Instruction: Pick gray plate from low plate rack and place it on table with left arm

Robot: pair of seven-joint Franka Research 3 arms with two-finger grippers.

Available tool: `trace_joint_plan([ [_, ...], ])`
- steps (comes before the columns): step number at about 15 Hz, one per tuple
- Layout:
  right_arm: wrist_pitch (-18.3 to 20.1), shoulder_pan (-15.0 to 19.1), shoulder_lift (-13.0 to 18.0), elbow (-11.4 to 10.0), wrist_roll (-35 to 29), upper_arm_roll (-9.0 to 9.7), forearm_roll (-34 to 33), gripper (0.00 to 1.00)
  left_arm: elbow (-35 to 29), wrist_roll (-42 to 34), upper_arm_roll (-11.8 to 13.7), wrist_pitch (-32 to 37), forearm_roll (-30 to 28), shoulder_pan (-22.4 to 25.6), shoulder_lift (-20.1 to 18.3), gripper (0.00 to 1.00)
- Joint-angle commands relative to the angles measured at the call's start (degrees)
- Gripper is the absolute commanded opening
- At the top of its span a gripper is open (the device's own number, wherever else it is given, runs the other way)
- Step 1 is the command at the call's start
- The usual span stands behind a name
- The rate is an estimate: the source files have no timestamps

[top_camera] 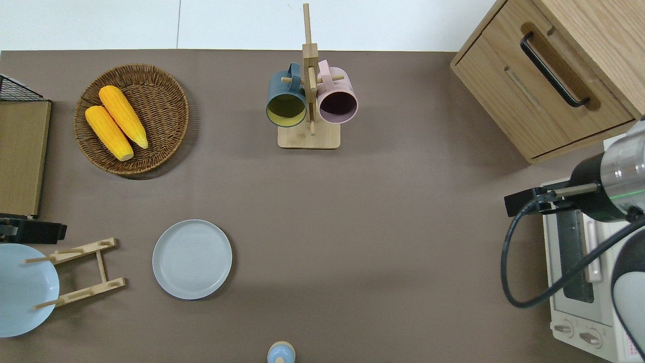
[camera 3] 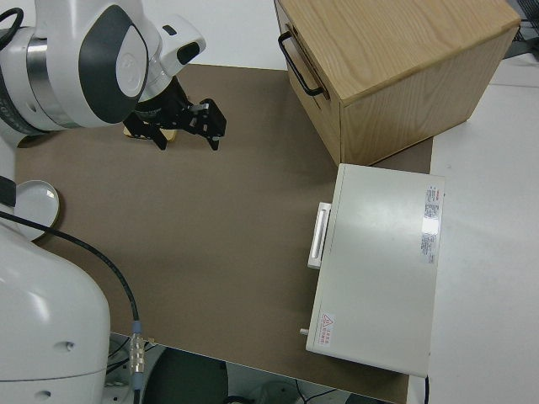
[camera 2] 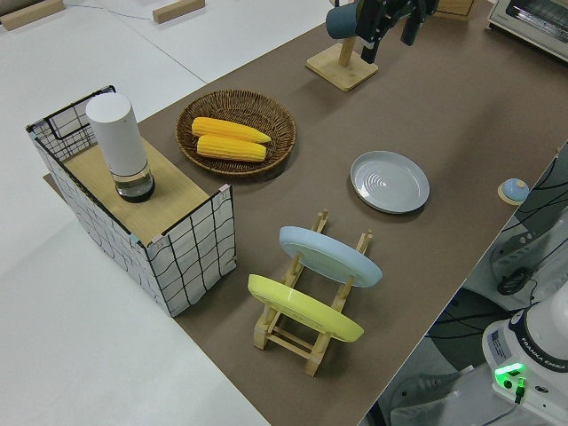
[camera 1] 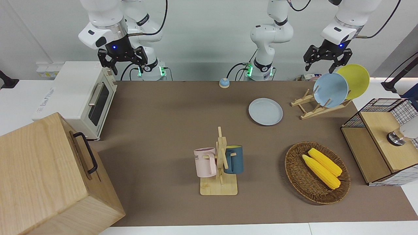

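The gray plate [camera 1: 265,111] lies flat on the table [camera 1: 169,114], beside the low plate rack [camera 1: 315,109] and toward the middle; it also shows in the overhead view [top_camera: 192,259] and the left side view [camera 2: 390,181]. The rack [camera 2: 306,333] holds a sky-blue plate [camera 1: 330,90] and a yellow plate [camera 1: 354,80] on edge. My left gripper [camera 1: 319,68] is open and empty, up in the air over the table at the rack's edge farther from the robots [top_camera: 31,232]. My right gripper [camera 1: 124,65] is open, empty and parked.
A mug stand [camera 1: 219,163] with two mugs stands mid-table. A wicker basket [camera 1: 295,176] holds two corn cobs. A wire-sided shelf [camera 1: 382,140] stands at the left arm's end. A toaster oven [camera 1: 78,94] and a wooden cabinet [camera 1: 45,176] stand at the right arm's end.
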State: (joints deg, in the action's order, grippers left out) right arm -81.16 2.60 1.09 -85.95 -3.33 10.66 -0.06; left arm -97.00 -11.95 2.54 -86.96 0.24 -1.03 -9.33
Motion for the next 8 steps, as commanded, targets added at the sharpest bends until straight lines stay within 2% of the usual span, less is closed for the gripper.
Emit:
trace_joint_plan([
  [1,0.7,0.6,0.1,0.3,0.1,0.33,0.6,0.987,0.9,-0.1,4.2,0.1,-0.8,-3.7,1.0,0.99],
  [8,0.7,0.6,0.1,0.3,0.1,0.33,0.6,0.987,0.8,0.4,4.2,0.7,-0.3,-4.6,1.0,1.0],
])
